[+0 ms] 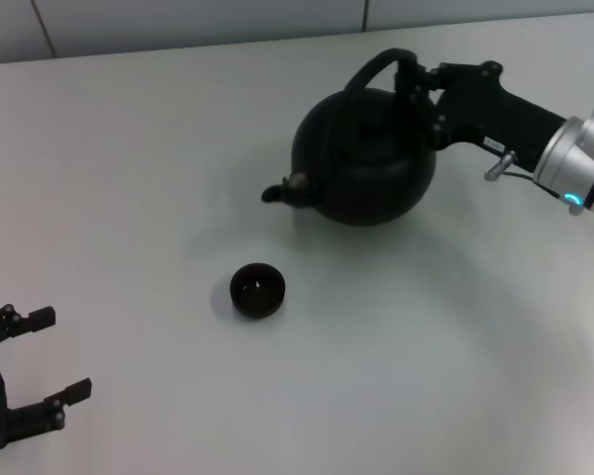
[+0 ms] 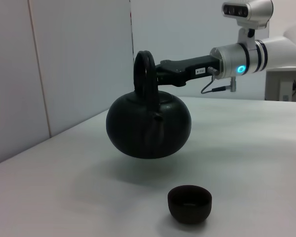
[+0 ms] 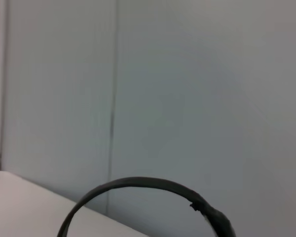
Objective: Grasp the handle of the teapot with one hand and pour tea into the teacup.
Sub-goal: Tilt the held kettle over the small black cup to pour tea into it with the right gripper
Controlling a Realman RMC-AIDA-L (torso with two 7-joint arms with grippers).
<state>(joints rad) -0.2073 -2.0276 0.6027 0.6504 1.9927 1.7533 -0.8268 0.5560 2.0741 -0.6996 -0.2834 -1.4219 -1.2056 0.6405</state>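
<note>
While the right gripper (image 1: 413, 87) holds the handle (image 1: 376, 67) clamped, the teapot (image 1: 364, 156) hangs clear of the table (image 1: 129, 148); carry its spout (image 1: 277, 191) (level) over the teacup (image 1: 257, 289) before tipping. Left gripper (image 1: 25, 381) idles, spread wide, holding nothing.

A white surface (image 1: 129, 178) seen from above. At about one o'clock sits a large round black teapot (image 1: 364, 158), its stubby spout aimed toward nine o'clock. The right pincer (image 1: 416, 84) reaches in from three o'clock and grips the arched handle (image 1: 371, 69). A tiny dark teacup (image 1: 257, 290) sits near the centre (well apart from the pot). The left pincer (image 1: 40, 356) rests at eight o'clock, fingers spread.
</note>
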